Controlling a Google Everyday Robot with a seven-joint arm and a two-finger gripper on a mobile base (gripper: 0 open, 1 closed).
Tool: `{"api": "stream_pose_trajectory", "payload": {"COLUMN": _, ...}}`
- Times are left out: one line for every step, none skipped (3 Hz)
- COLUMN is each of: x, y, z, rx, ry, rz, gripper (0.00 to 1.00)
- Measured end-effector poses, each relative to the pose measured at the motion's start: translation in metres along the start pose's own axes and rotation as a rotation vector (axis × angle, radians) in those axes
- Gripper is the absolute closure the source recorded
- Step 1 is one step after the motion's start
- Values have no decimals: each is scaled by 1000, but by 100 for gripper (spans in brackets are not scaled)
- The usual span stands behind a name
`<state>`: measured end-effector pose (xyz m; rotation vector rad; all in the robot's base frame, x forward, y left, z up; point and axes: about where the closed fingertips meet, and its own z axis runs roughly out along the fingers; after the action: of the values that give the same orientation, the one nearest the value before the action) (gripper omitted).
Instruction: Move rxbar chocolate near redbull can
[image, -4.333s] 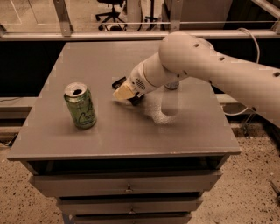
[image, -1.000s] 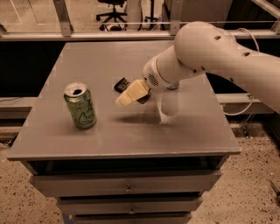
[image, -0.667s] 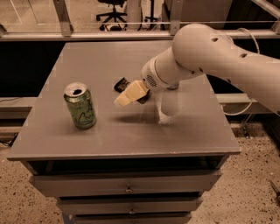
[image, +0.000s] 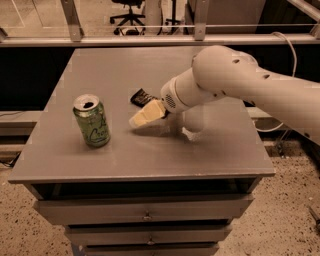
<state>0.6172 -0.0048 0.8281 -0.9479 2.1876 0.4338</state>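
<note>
gripper (image: 146, 114): right of redbull can (image: 193, 124), low over counter (image: 100, 165); jaws' opening and hold impossible to tell
rxbar chocolate (image: 141, 96): against gripper's far side, to redbull can's right

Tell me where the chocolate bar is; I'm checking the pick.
Camera view: the chocolate bar is near the middle of the table, just behind the pincer, right of the green can.

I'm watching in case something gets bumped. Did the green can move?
No. The green can stands at the same spot near the front left corner of the table. The gripper is apart from it, just in front of the rxbar chocolate.
</note>
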Motion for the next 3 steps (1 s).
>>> {"api": "stream_pose_trajectory", "payload": {"x": 2, "y": 0, "z": 6, "rx": -3, "ry": -5, "rz": 21, "gripper": 25}}
{"api": "stream_pose_trajectory", "payload": {"x": 5, "y": -1, "z": 6, "rx": -2, "ry": -10, "rz": 31, "gripper": 47}}
{"api": "stream_pose_trajectory", "payload": {"x": 3, "y": -1, "z": 4, "rx": -1, "ry": -11, "rz": 32, "gripper": 78}}
